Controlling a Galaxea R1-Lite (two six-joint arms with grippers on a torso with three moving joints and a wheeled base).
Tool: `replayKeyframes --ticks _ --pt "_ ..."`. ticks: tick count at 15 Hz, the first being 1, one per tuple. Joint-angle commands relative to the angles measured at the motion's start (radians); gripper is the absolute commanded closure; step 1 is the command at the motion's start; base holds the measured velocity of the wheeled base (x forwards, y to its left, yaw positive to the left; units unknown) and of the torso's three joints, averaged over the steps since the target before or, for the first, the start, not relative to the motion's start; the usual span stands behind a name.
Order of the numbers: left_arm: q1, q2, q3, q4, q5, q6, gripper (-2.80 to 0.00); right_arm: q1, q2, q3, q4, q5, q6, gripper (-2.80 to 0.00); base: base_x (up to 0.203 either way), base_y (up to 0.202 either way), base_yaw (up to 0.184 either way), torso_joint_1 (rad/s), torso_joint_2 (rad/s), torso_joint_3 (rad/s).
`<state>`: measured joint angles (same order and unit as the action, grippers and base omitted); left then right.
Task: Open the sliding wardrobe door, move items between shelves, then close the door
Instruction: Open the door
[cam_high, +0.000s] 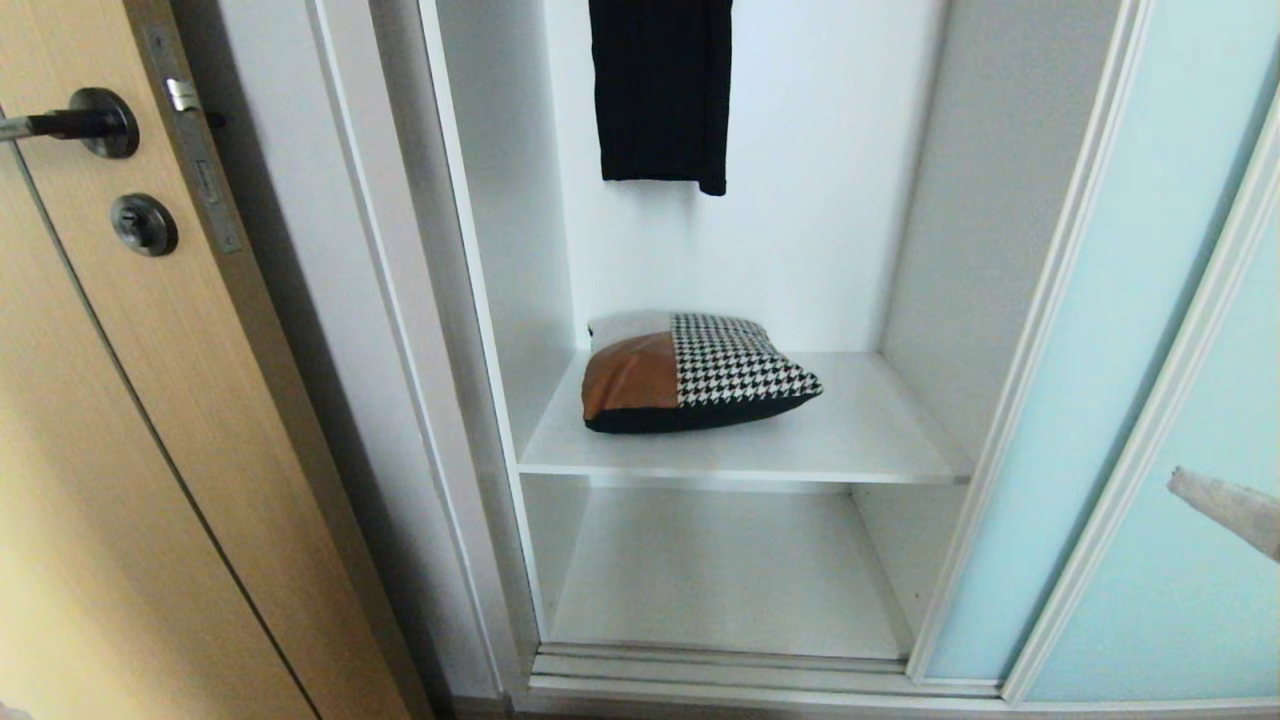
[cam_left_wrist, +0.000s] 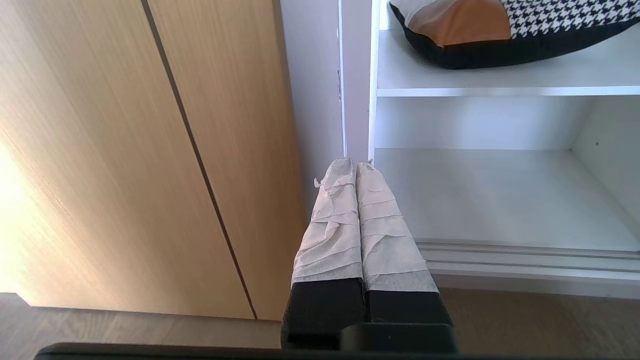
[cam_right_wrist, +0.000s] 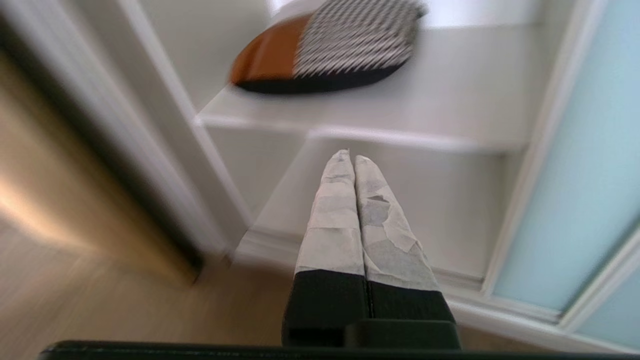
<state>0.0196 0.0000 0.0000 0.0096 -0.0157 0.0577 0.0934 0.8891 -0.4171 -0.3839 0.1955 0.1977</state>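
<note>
The sliding wardrobe door (cam_high: 1120, 330), frosted pale aqua glass in a silver-white frame, stands slid to the right, so the wardrobe bay is open. A patchwork cushion (cam_high: 690, 372) lies on the upper white shelf (cam_high: 860, 440); it also shows in the left wrist view (cam_left_wrist: 480, 30) and right wrist view (cam_right_wrist: 325, 50). The lower shelf (cam_high: 720, 570) is bare. My right gripper (cam_high: 1180, 483) is shut with nothing in it, low at the right in front of the glass door; its taped fingers (cam_right_wrist: 345, 165) are pressed together. My left gripper (cam_left_wrist: 356, 162) is shut and holds nothing, low by the wardrobe's left post.
A light wood hinged door (cam_high: 120, 420) with a lever handle (cam_high: 70, 122) stands at the left. A black garment (cam_high: 660, 90) hangs above the cushion. The wardrobe's bottom track (cam_high: 740, 670) runs along the floor edge.
</note>
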Motion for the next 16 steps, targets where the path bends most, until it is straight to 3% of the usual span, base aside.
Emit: replayKeyframes --ticks 1,6,8,13,16 --pt "0.0 0.002 0.002 0.0 0.0 0.001 0.0 0.004 -0.205 0.07 0.057 0.025 0.001 0.0 0.0 0.0 0.0 0.0 0.0 0.0" --pt "0.0 0.002 0.002 0.0 0.0 0.001 0.0 0.006 -0.547 0.104 0.356 0.063 0.0 0.0 0.0 0.0 0.0 0.0 0.0 0.0" --pt "0.0 0.002 0.002 0.001 0.0 0.001 0.0 0.006 -0.613 0.142 0.439 0.034 0.006 0.0 0.0 0.0 0.0 0.0 0.0 0.0" --pt "0.0 0.002 0.002 0.001 0.0 0.001 0.0 0.082 -0.611 0.372 0.245 -0.105 -0.056 0.0 0.0 0.0 0.0 0.0 0.0 0.0" --pt "0.0 0.002 0.002 0.001 0.0 0.001 0.0 0.031 -0.614 0.419 0.218 -0.122 -0.086 0.0 0.0 0.0 0.0 0.0 0.0 0.0"
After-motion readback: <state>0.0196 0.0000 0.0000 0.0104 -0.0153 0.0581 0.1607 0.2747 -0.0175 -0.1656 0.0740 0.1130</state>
